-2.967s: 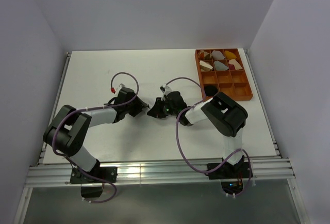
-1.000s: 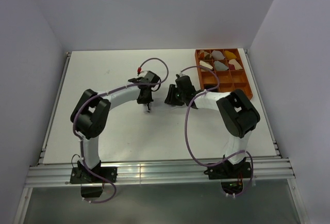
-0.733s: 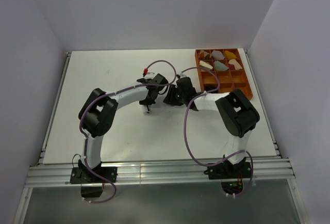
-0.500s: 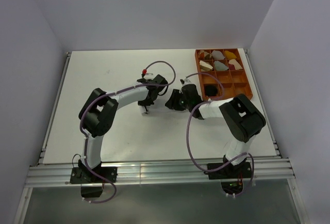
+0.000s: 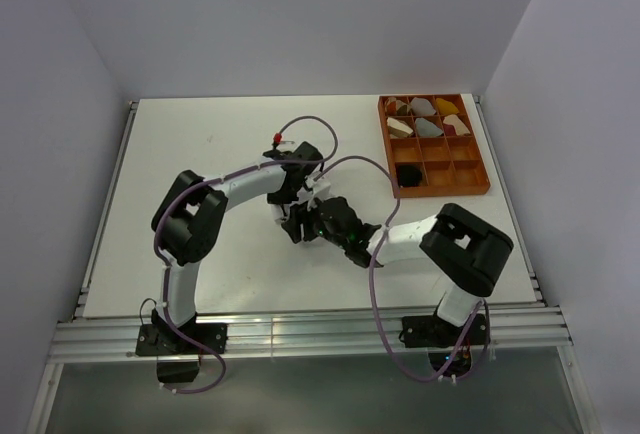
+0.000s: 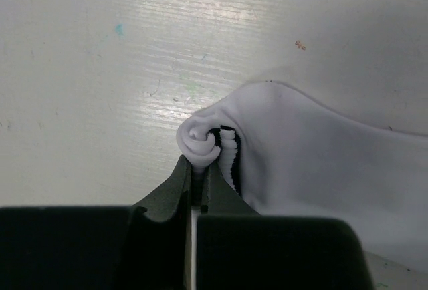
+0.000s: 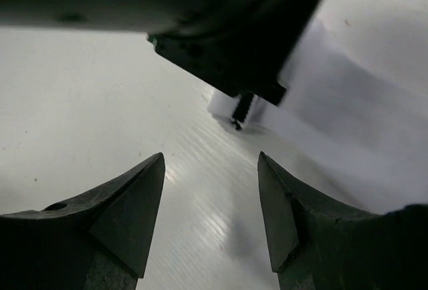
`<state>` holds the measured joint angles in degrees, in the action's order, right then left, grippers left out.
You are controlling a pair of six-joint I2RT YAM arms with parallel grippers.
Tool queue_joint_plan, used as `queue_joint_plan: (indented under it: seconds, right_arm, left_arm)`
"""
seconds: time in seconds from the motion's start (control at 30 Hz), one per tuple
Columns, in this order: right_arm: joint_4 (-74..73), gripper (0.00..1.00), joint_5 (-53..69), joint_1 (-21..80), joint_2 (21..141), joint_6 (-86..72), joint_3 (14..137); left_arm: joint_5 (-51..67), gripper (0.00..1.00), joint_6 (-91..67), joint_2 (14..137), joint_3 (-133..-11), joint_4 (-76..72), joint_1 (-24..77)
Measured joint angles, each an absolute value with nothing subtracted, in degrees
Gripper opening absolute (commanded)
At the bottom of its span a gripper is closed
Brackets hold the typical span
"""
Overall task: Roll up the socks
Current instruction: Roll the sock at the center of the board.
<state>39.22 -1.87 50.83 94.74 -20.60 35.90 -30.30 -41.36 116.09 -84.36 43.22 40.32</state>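
The left gripper (image 6: pixel 197 173) is clenched on the curled, striped cuff of the white sock (image 6: pixel 321 163), which lies flat on the table (image 6: pixel 100 69); the right gripper (image 7: pixel 210 158) hangs just beside it, fingers spread and empty. A neat roll likely needs the left to twist the cuff tight while the right pins the loose fabric

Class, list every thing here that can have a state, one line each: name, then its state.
white sock: cuff end curled into a small roll, rest lying flat.
left gripper: shut on the white sock's rolled end.
right gripper: open, empty.
orange tray: some compartments filled, others empty.
black sock: bundled, in one compartment of the orange tray.
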Motion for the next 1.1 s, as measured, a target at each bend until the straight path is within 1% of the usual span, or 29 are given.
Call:
queue_joint_plan:
  seconds: [0.2,0.47,0.57,0.83,1.1]
  right_arm:
    - [40.51,0.65,-8.47,54.26,99.37,-19.22,40.97]
    - [41.74,0.55,-12.62,55.02,102.78,-20.43,44.29]
    - [44.99,0.55,-11.88,55.27,102.89,-23.29,42.78]
    - [50.19,0.55,-10.61,55.13,102.67,-30.41,32.77]
    - [56.25,0.56,-7.49,52.34,102.67,-34.15,32.05]
  left_arm:
    - [-27.31,0.0,-41.69,115.85,-84.34,43.05,39.07]
    - [-25.1,0.0,-42.92,115.57,-84.23,42.78,37.58]
    - [-25.12,0.0,-42.98,115.04,-83.53,42.06,37.63]
    - [-24.08,0.0,-44.14,113.82,-81.76,39.9,37.91]
    - [-23.14,0.0,-44.73,113.32,-81.12,39.05,37.85]
